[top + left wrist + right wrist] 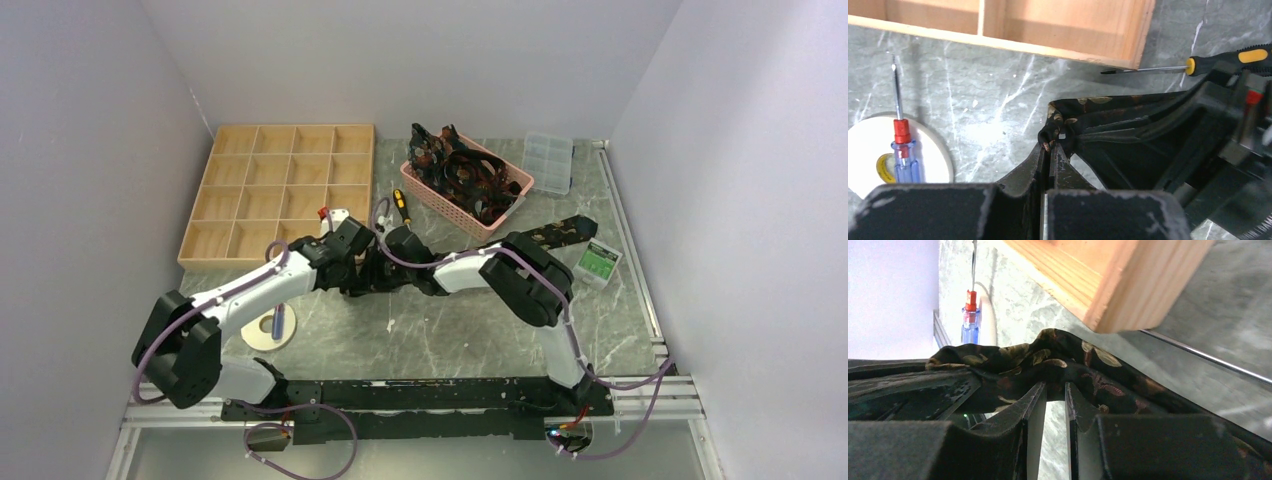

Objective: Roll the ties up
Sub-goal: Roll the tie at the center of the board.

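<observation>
A black tie (1108,107) with tan-gold leaf patterns is stretched between my two grippers just off the corner of the wooden tray. My left gripper (1052,145) is shut on a bunched end of it. My right gripper (1054,386) has its jaws parted by a narrow gap, with marble showing between them, and the tie (1063,357) lies across its fingertips. In the top view the two wrists meet mid-table and hide that stretch. The tie's far end (560,233) trails off to the right. More ties (465,175) are piled in the pink basket (445,205).
The wooden compartment tray (285,190) stands at the back left, its corner close above both grippers. A yellow-black screwdriver (401,205) lies beside the basket. A blue-red screwdriver (278,322) rests on a white tape roll (262,338). There is a clear plastic box (549,162) and a green-white box (600,262).
</observation>
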